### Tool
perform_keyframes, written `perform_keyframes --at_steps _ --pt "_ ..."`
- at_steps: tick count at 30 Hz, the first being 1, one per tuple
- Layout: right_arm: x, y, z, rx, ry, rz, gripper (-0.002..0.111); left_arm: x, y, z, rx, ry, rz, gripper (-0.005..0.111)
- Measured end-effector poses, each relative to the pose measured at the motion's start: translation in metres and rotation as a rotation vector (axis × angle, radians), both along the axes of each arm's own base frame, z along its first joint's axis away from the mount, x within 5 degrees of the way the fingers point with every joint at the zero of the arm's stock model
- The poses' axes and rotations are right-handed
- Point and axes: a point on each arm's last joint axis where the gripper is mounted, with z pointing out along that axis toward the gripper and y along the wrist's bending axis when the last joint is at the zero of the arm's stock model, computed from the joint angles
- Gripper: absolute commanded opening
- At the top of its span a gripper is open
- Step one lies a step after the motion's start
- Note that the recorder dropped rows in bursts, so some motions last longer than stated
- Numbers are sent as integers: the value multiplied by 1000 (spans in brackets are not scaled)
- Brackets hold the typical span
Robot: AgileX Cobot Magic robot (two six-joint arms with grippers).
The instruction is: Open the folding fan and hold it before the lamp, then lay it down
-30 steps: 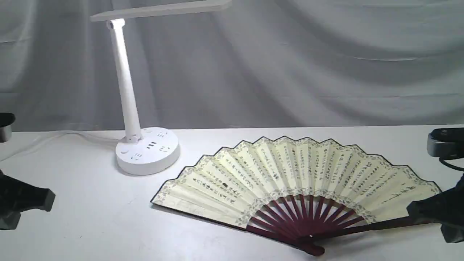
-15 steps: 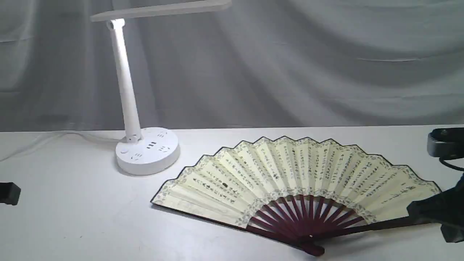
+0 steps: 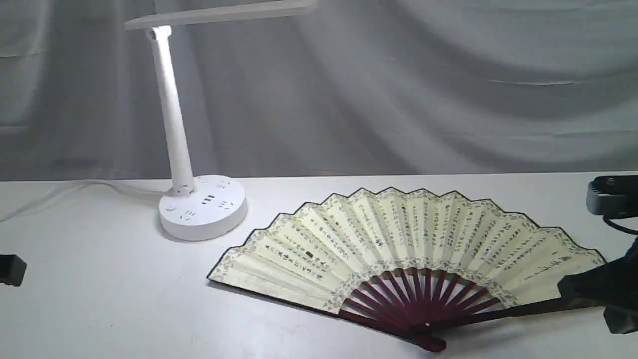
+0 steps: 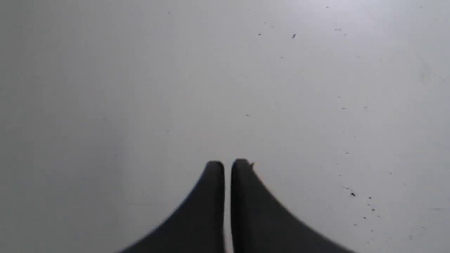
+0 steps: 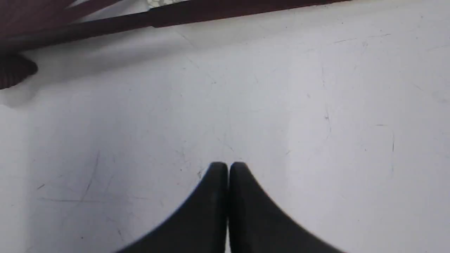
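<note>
Fully spread, the folding fan (image 3: 398, 239) lies near the lamp (image 3: 202, 212).

The exterior view looks low across the table (image 3: 99, 299); both wrist views peer closely down at it.

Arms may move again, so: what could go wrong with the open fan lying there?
The shut right gripper sits close beside the maroon guard of the cream pleated paper fan; swinging inward could drag or refold it. The white plastic desk lamp has a cable trailing toward the left gripper; it might snag.
</note>
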Motion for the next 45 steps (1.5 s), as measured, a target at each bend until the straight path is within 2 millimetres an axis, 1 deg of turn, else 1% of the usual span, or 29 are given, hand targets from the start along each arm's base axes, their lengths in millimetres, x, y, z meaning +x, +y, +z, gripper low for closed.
perform_keyframes --at_steps 4,11,17,20,23,28,29,31,32,33,36,39,43,44,45 --pt "0 0 0 3 0 -2 0 0 0 0 22 2 -5 0" --pt "0 0 0 3 0 -2 0 3 -20 0 30 -25 -83 0" --pt "-2 0 1 3 8 1 0 3 -22 1 12 -31 -77 0" --pt "-6 1 9 -1 -7 2 0 -1 -22 10 7 -64 -75 0" --pt "-17 2 30 -12 -72 3 0 -10 -22 26 9 -127 -74 0" --pt "-44 6 70 -31 -207 3 0 -40 -22 65 13 -269 -74 0" --pt "-53 8 80 -37 -246 3 0 -46 -22 72 14 -293 -74 0" --pt "-66 9 95 -46 -310 4 0 -64 -22 89 16 -367 -74 0" --pt "-75 11 103 -51 -345 4 0 -69 -22 94 17 -388 -74 0" --pt "-84 12 111 -56 -382 4 0 -81 -22 103 18 -430 -74 0" --pt "-111 16 130 -69 -473 4 0 -111 -22 120 21 -508 -75 0" --pt "-143 20 146 -82 -559 4 0 -144 -22 133 23 -575 -75 0" --pt "-183 25 158 -111 -658 4 0 -191 -22 146 27 -696 -76 0" --pt "-196 26 160 -121 -682 1 0 -204 -21 148 28 -728 -76 0" --pt "-202 27 161 -127 -693 1 0 -214 -21 149 29 -751 -76 0"
